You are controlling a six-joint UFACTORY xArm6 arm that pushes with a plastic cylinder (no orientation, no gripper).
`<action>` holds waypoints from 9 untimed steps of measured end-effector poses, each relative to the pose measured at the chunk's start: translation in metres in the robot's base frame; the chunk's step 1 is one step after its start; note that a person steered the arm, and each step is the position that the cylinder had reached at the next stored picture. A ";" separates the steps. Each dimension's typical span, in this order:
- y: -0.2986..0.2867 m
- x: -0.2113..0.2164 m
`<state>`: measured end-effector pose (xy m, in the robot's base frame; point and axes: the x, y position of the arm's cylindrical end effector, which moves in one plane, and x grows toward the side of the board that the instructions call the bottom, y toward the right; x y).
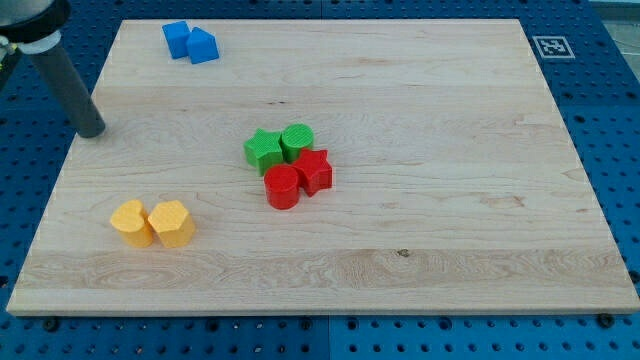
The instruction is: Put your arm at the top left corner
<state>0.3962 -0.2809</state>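
My rod comes down from the view's top left, and my tip [92,129] rests at the left edge of the wooden board [420,90], about a third of the way down. Two blue blocks [189,42] sit together near the board's top left, above and to the right of my tip. A green star [262,150], a green cylinder [297,141], a red cylinder [282,187] and a red star [314,170] cluster at the middle. Two yellow blocks [152,222] lie at the lower left, below my tip. My tip touches no block.
The board lies on a blue perforated table [610,110]. A black-and-white marker tag [552,46] sits off the board's top right corner.
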 end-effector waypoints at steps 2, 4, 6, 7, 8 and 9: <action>-0.004 -0.121; -0.004 -0.143; -0.006 -0.202; -0.006 -0.205; -0.006 -0.205; -0.003 -0.205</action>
<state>0.1915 -0.2842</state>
